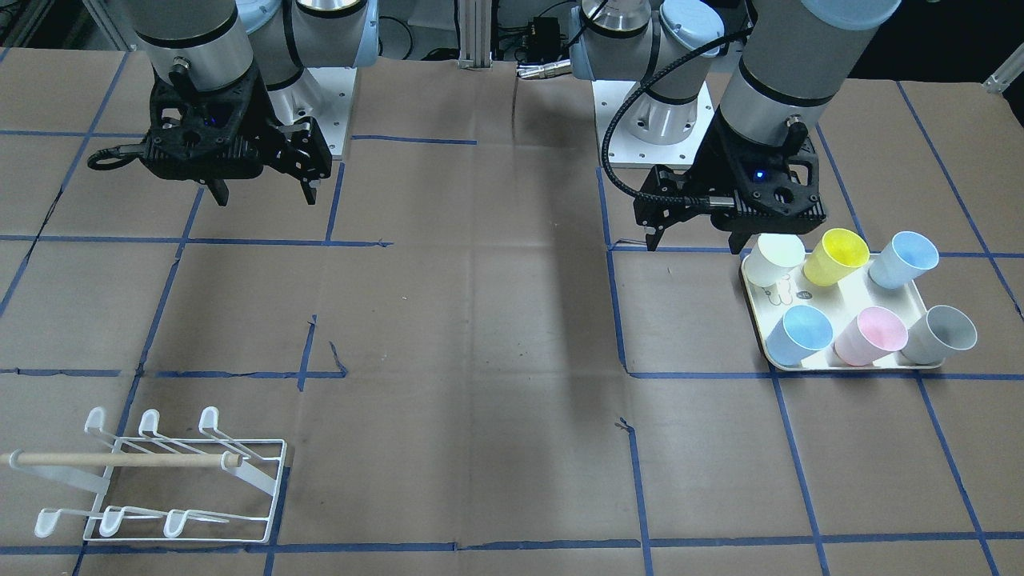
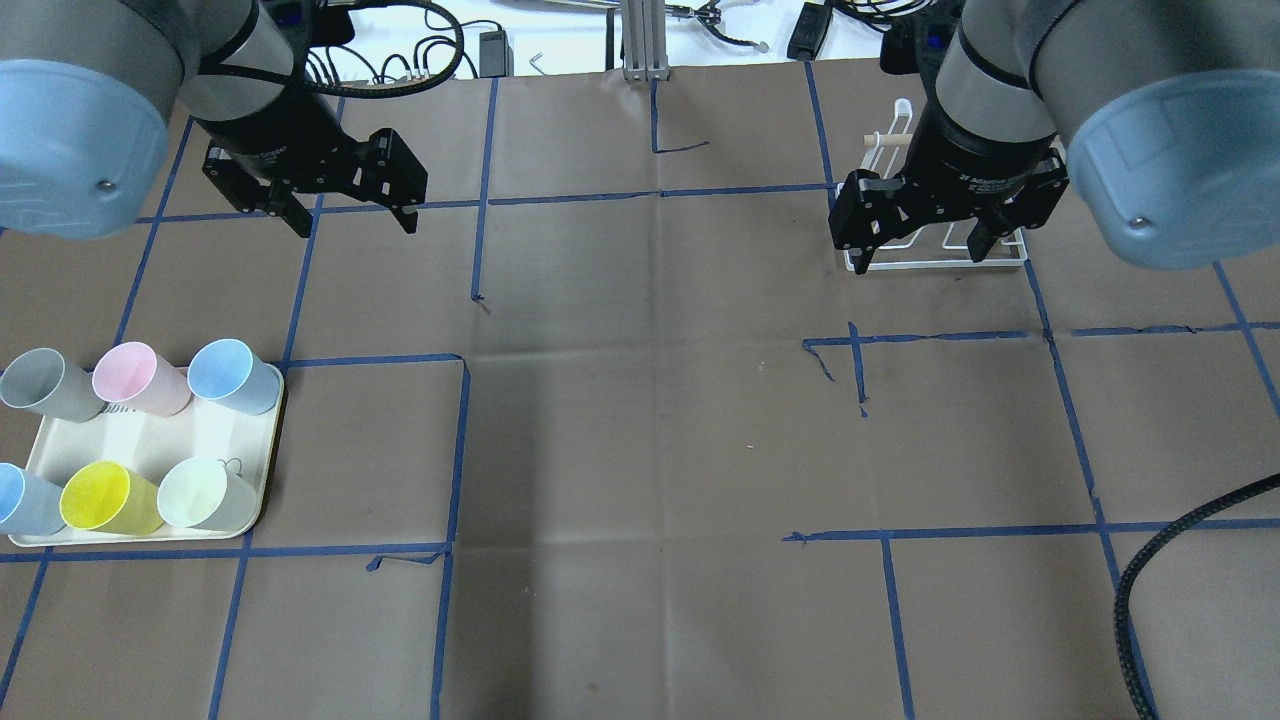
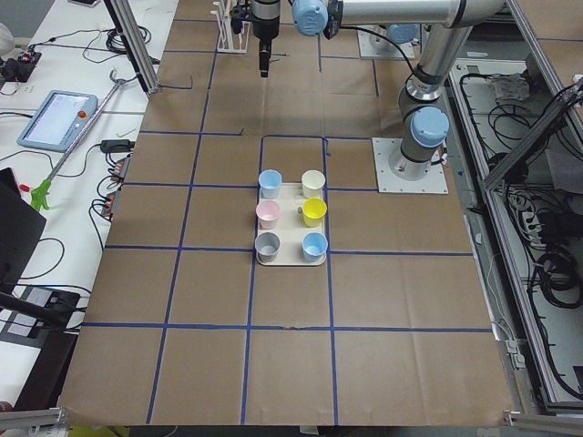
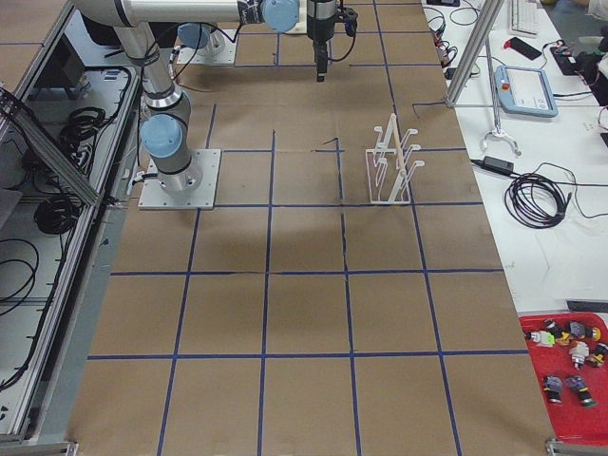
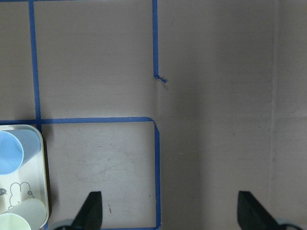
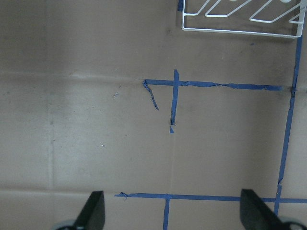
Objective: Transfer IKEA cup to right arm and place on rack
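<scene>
Progress is nil: all six cups (image 2: 140, 376) sit on the cream tray (image 2: 268, 452) at the robot's left end of the desk (image 2: 650, 450), none lifted, and the rack (image 1: 120, 459) at the right end carries nothing. The left pincer (image 2: 354, 215) hangs open and empty beyond the tray; the right pincer (image 2: 918, 250), likewise spread and empty, hovers short of the rack. Pickup, handover and hanging all remain

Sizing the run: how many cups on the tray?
6, all on the tray: white cup, yellow cup, light-blue cup nearer the left gripper; blue cup, pink cup, grey cup farther out. None looks hidden.
</scene>
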Controlling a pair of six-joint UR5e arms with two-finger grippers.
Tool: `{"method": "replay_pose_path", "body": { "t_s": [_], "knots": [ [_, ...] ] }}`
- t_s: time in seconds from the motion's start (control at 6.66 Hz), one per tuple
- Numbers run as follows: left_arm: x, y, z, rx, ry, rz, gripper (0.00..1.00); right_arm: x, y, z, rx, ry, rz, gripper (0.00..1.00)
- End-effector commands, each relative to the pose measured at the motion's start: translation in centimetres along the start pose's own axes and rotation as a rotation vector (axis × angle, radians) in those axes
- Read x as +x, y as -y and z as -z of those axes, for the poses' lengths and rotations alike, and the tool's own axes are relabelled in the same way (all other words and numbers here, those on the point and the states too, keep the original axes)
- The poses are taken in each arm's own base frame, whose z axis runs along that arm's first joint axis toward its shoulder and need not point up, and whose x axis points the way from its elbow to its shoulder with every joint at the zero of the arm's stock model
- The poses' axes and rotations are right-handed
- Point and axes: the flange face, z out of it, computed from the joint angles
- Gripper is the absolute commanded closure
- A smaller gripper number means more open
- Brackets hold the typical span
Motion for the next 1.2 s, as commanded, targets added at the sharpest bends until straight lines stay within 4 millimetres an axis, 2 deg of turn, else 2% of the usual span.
{"method": "replay_pose_path", "body": {
  "t_s": [0.0,0.75,1.05],
  "knots": [
    [0.0,0.0,0.1,0.001,-0.001,0.0,0.0,0.0,0.0,0.0,-0.001,0.0,-0.001,0.0],
    [0.0,0.1,-0.1,-0.002,0.003,-0.002,0.0,0.0,0.0,0.3,0.006,-0.001,0.0,0.0],
    [-1.0,-0.3,-1.2,-0.023,0.0,-0.006,0.0,0.0,0.0,0.3,0.006,-0.001,-0.002,0.0]
  ]
}}
